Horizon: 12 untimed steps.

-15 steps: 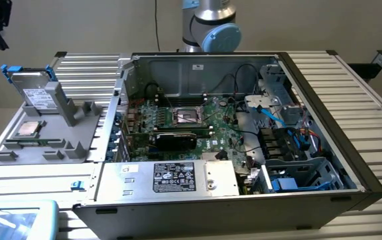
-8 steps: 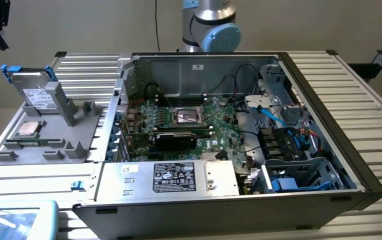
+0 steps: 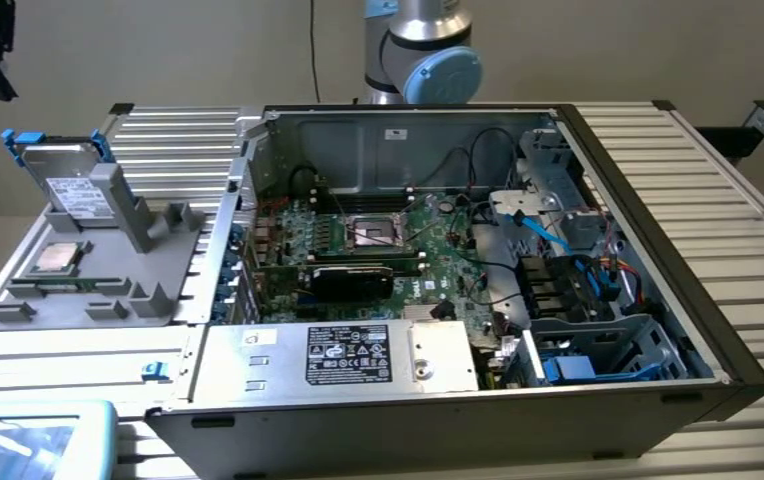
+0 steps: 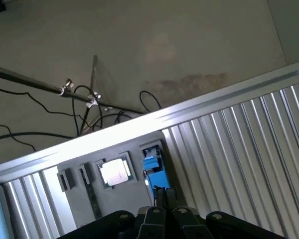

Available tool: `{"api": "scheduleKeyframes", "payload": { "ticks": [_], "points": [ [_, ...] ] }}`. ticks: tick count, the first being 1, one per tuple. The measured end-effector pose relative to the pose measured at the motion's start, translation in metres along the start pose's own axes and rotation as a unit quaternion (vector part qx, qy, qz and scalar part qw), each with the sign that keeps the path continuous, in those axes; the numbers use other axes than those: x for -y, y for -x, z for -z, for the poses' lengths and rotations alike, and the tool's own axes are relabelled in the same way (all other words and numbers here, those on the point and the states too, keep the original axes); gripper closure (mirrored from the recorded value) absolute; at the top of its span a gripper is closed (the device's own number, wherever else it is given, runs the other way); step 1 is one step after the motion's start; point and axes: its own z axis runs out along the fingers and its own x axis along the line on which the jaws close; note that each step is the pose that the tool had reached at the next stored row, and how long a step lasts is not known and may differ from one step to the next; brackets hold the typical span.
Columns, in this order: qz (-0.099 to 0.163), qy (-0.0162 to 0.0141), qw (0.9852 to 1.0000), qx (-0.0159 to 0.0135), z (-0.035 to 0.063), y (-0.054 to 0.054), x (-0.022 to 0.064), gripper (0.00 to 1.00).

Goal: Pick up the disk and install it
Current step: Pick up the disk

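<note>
Gripper (image 4: pixel 162 195): fingers pressed together, nothing held. Just ahead of tips: disk (image 4: pixel 152 168), standing on edge in grey holder (image 4: pixel 124 200), blue carrier toward you. In my judgement, you spread fingers first, then centre on carrier sides and come straight. Beside disk: CPU chip (image 4: pixel 114 172), avoid it. Far off: open computer case (image 3: pixel 355 140).

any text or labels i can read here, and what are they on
No text reads clearly enough to quote.
black label on the silver box: white print and signs, too small to read.
disk: the print on its white label is too blurred.
white sticker on the back wall of the computer case: too small.
CPU chip: no legible marking.
</note>
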Motion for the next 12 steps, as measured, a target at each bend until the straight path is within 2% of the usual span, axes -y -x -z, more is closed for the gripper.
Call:
{"api": "scheduleKeyframes", "payload": {
  "ticks": [3,6,9,12],
  "points": [
    [0.027,-0.0007,0.9996,-0.0018,-0.0001,0.0000,0.0000,0.89],
    [0.055,-0.0012,0.9985,-0.0031,-0.0002,0.0000,0.0000,0.89],
    [0.082,-0.0014,0.9966,-0.0036,-0.0002,0.0000,0.0000,0.89],
    [0.109,-0.0018,0.9940,-0.0040,-0.0002,0.0000,0.0000,0.89]
  ]
}}
